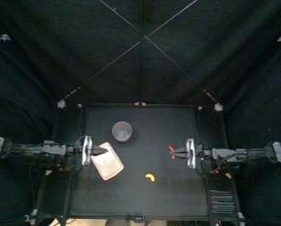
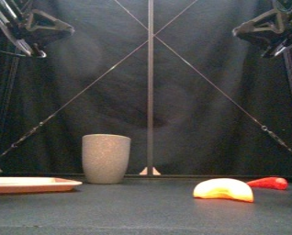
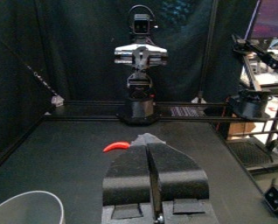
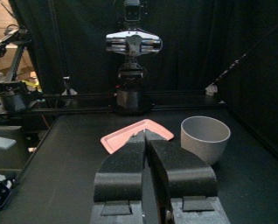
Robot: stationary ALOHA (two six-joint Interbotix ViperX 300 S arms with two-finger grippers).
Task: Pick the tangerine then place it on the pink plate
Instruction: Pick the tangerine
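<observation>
No text, label, number or sign can be read, the pink plate [image 2: 32, 184], grey cup [image 2: 106, 158] and tangerine [image 2: 222, 190] are seen unmarked.

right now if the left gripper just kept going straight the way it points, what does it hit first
Probably the right gripper, facing it head-on. The left gripper is held high with jaws shut, so it likely passes above the red toy lying near that line; depth is unclear.
</observation>
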